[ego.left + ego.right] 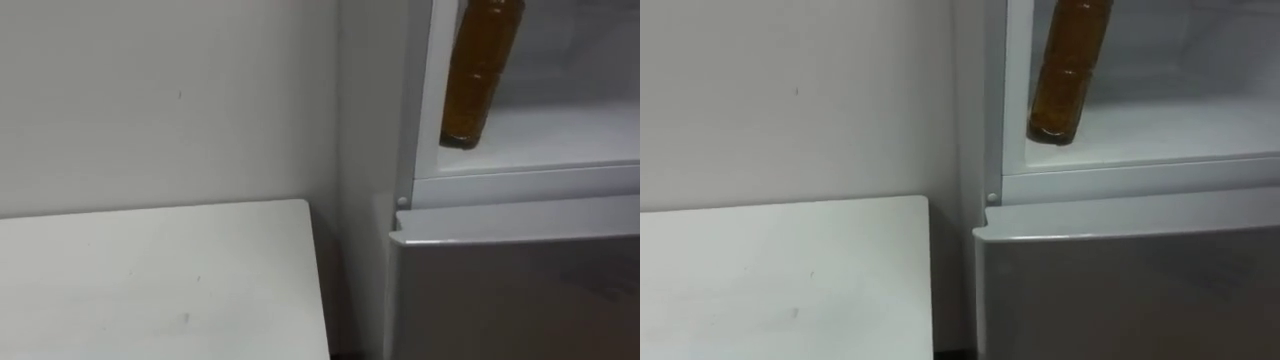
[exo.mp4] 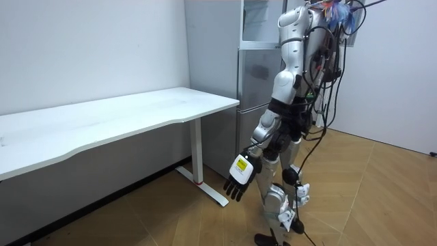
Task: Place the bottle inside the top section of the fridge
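You're done placing: the bottle (image 1: pixel 480 70) is standing inside the upper fridge (image 1: pixel 520 185), frame's upper right, while your left hand (image 2: pixel 239 181) is dangling slack-fingered; next calls for drawing your hands back.

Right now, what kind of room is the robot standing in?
Probably a plain room set up as a kitchen corner: a tall fridge, a white table beside it, and a wooden floor.

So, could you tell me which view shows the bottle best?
The right eye view: the bottle is standing inside the upper fridge, base visible. The left eye view shows the same; in the room view the robot's body covers it.
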You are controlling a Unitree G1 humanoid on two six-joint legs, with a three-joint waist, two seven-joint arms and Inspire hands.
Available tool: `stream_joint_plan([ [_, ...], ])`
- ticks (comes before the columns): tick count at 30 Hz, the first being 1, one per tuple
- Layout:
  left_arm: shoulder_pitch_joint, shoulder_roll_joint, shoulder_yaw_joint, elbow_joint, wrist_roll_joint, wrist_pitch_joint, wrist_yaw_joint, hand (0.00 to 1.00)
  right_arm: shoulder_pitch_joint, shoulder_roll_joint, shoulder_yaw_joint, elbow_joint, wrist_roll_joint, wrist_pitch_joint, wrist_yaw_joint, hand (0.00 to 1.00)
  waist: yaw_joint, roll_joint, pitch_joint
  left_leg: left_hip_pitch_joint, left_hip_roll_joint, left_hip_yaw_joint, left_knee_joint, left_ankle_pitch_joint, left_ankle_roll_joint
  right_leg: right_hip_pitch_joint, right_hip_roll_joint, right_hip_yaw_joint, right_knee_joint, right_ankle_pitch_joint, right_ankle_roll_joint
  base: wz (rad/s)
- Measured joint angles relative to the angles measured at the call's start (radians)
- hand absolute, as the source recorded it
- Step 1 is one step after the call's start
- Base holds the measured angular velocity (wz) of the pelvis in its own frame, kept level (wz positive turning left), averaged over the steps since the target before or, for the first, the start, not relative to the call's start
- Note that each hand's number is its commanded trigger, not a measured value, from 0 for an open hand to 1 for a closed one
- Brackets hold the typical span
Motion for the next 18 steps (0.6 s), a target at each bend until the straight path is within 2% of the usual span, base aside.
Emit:
stream_joint_plan([
  [6, 0.001, 0.000, 0.000, -0.003, -0.002, -0.002, 0.003, 0.00, 0.009, 0.009, 0.000, 0.015, 0.087, -0.003, 0.004, 0.00, -0.003, 0.000, -0.0028, -0.005, -0.001, 0.003, 0.001, 0.000, 0.000, -0.011, 0.002, 0.001, 0.000, 0.000, -0.001, 0.00],
  [10, 0.009, 0.000, 0.002, -0.030, -0.037, -0.002, 0.015, 0.00, 0.013, 0.009, -0.009, 0.038, 0.216, -0.003, 0.003, 0.00, -0.007, -0.003, -0.0039, -0.008, -0.001, 0.003, 0.002, 0.000, 0.000, -0.011, 0.001, -0.001, -0.003, 0.000, -0.001, 0.00],
  [15, 0.024, 0.002, 0.005, -0.084, -0.037, -0.004, 0.022, 0.00, 0.016, 0.011, -0.059, 0.064, 0.367, -0.003, 0.001, 0.00, -0.012, -0.005, -0.0042, -0.010, -0.003, 0.003, 0.002, 0.000, 0.000, -0.010, 0.000, 0.001, -0.002, 0.000, -0.001, 0.00],
  [18, 0.026, 0.004, 0.012, -0.087, -0.038, -0.009, 0.031, 0.00, 0.007, 0.010, -0.118, 0.070, 0.463, -0.004, -0.009, 0.00, -0.020, -0.017, -0.0036, -0.010, -0.003, 0.002, 0.002, 0.000, -0.001, -0.009, 0.001, 0.000, -0.002, -0.002, -0.001, 0.00],
])
